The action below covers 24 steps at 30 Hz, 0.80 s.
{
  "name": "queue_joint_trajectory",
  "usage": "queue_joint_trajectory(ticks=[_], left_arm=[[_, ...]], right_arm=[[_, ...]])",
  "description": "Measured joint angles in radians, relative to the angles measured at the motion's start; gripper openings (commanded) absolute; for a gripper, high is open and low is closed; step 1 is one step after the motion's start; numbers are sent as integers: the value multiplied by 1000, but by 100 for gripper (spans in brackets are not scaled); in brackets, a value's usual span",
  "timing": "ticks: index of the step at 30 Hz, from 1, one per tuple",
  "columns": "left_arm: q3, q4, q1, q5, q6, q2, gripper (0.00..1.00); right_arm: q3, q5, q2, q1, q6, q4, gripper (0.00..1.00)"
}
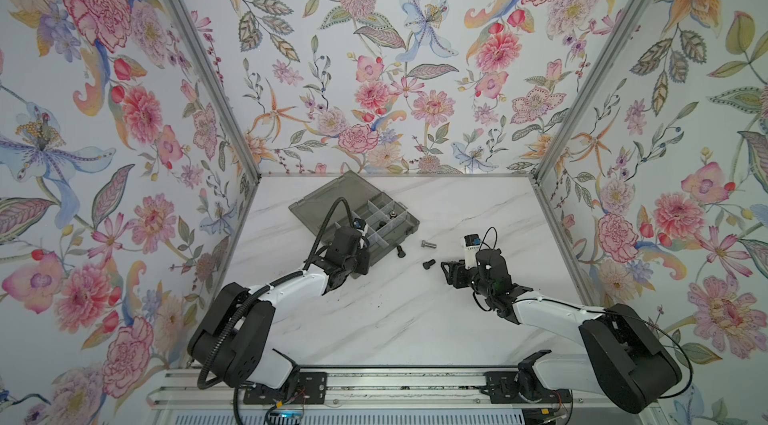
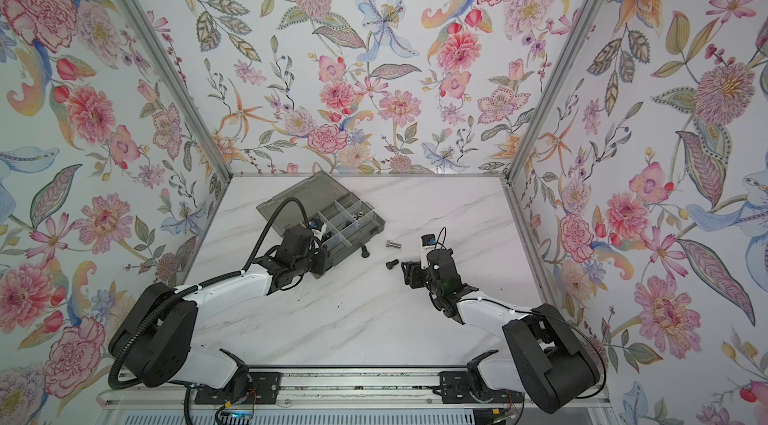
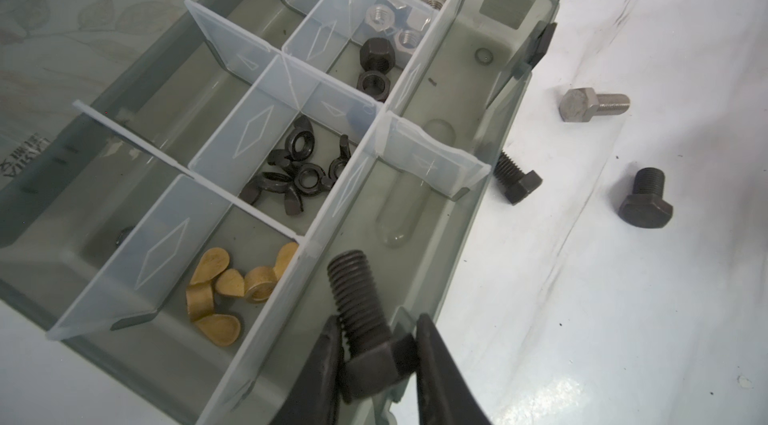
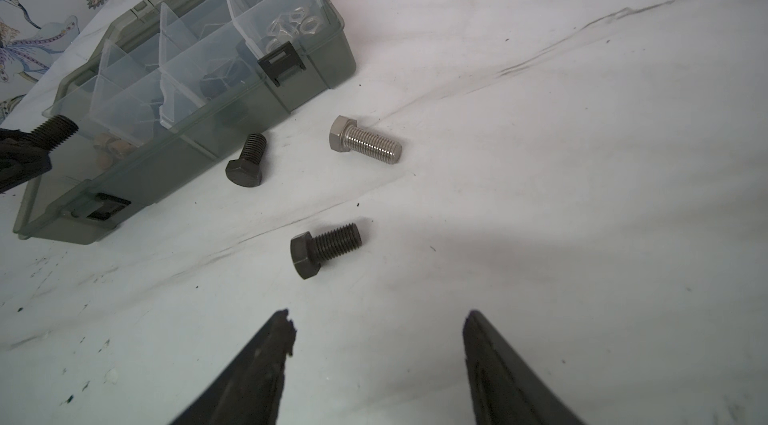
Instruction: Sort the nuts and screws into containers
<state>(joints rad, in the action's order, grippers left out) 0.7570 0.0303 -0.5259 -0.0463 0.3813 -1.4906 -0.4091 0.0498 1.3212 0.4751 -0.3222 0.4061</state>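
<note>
Jaws of the left gripper (image 3: 378,344) are clamped on the head of a black bolt (image 3: 353,290). It hangs over the long compartment (image 3: 415,269) along the front wall of the box (image 3: 552,3). Jaws of the right gripper (image 4: 378,319) stand apart and hold nothing. Before the box lie a second black bolt (image 4: 324,248), a third black bolt (image 4: 247,161) just beside its wall, and a silver bolt (image 4: 365,140). The step in hand seems to be the drop. Next, the left jaws should open directly above this compartment.
</note>
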Motion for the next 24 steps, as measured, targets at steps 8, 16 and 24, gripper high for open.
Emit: queue_joint_trajectory(ticks=[8, 16, 24], left_arm=[[0, 16, 4, 0, 0, -43, 0], [0, 16, 4, 5, 0, -43, 15], [0, 15, 4, 9, -1, -43, 35]], right_arm=[[0, 3, 0, 0, 0, 0, 68], [0, 7, 1, 0, 0, 0, 69], [0, 14, 1, 0, 0, 0, 69]])
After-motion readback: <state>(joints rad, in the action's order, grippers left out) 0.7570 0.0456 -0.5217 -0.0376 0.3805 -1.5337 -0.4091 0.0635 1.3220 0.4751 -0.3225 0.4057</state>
